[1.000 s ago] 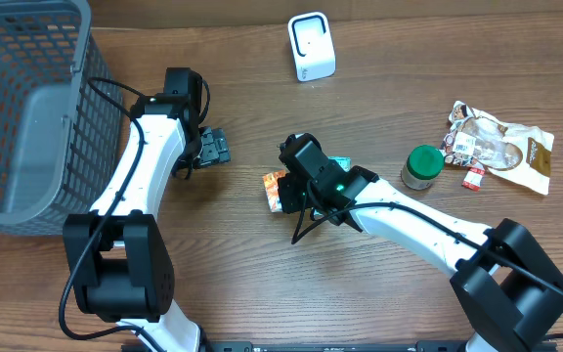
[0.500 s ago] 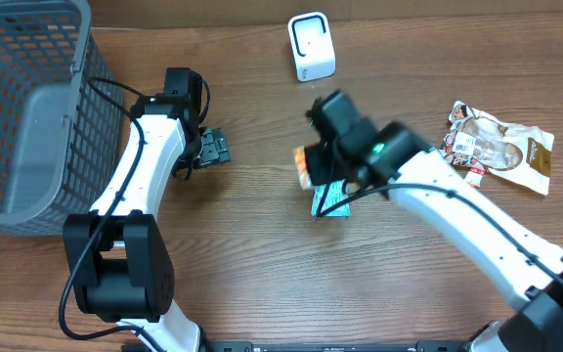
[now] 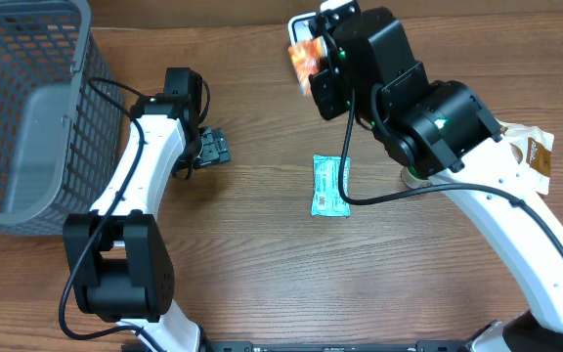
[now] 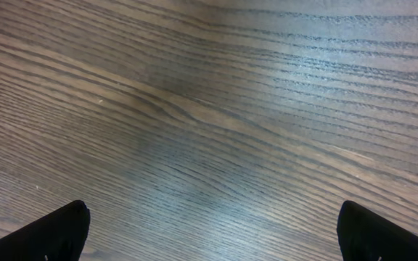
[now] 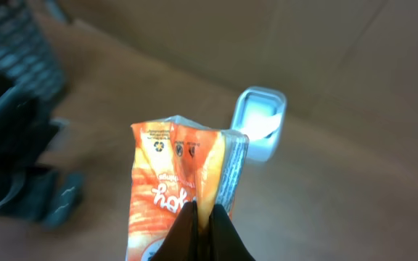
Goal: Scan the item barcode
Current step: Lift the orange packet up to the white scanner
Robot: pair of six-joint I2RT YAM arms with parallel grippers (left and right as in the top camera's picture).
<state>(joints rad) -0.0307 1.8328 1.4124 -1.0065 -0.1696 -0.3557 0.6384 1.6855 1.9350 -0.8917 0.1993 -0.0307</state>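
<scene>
From overhead, we judge the step in hand to be presenting the item. Our right gripper (image 3: 311, 61) is clamped on the orange packet (image 3: 302, 54), held up just beside the white scanner (image 3: 299, 22), most of which the arm hides. A teal packet (image 3: 328, 186) lies flat on the table (image 3: 262, 274), well apart from it. Our left gripper (image 3: 211, 147) sits near the grey basket (image 3: 27, 108), holding nothing. In the left wrist view we see only bare wood between its dark fingertips (image 4: 56, 232), which stand wide apart. In the right wrist view the orange packet (image 5: 183, 181) extends straight out from the pinched fingers, gripped by its near edge, with the scanner (image 5: 260, 123) beyond it, slightly right. We cannot make out a barcode on the face shown. The next move, we judge, calls for turning the packet so its barcode faces the scanner window.
</scene>
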